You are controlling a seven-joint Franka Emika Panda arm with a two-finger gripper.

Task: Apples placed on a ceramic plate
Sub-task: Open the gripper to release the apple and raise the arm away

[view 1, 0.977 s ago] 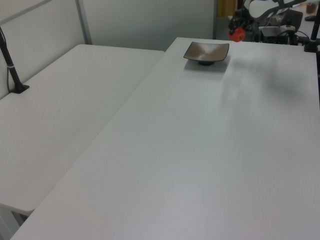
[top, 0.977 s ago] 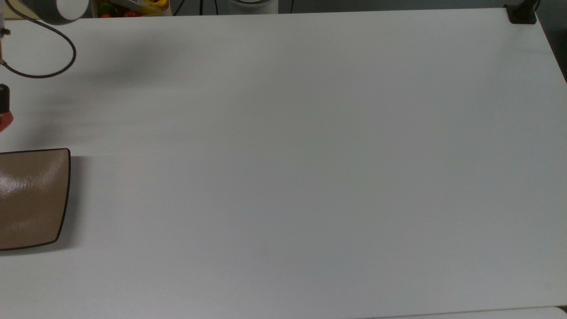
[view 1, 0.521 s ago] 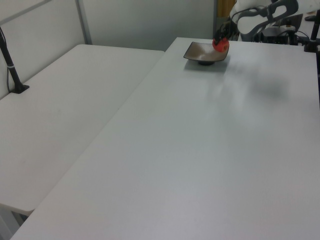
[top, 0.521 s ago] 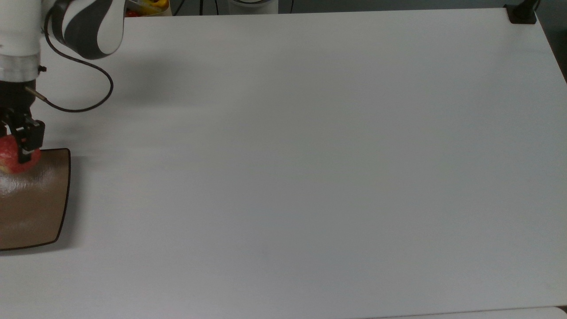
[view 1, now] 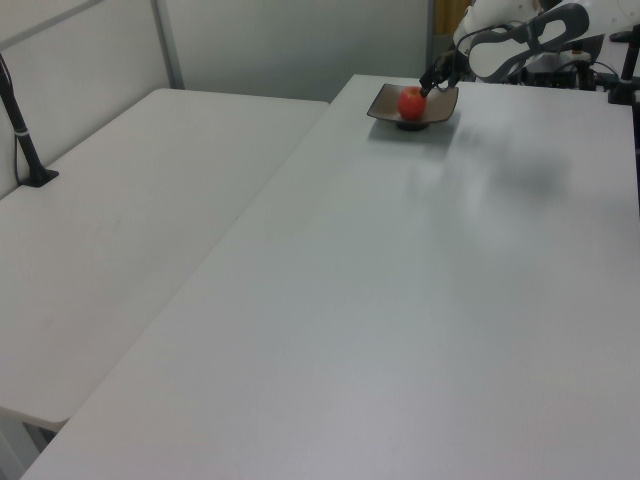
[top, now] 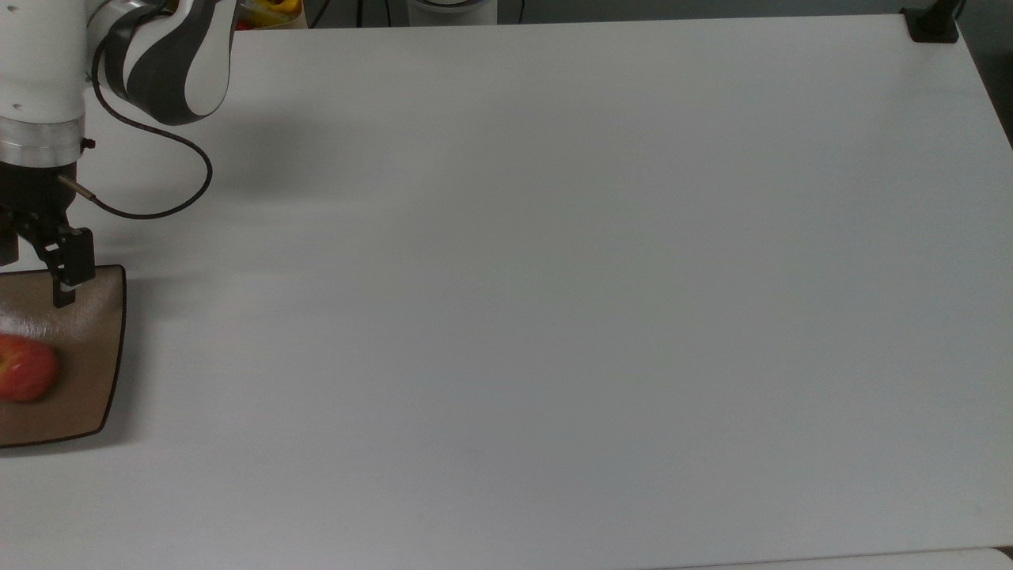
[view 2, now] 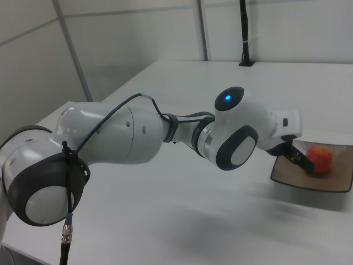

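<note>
White table [top: 554, 277], 1 ceramic plate [top: 87, 396], 1 apple [top: 25, 370] on it, end effector [top: 32, 281] just beside, fingers spread, holding nothing.

The plate [top: 87, 396] lies on the surface [top: 554, 317] at the top view's left edge, and at the far end in the left view. The apple [top: 25, 378] rests in the plate, apart from the gripper [top: 32, 273], which hangs over the plate's rim on the top view's upper side.
</note>
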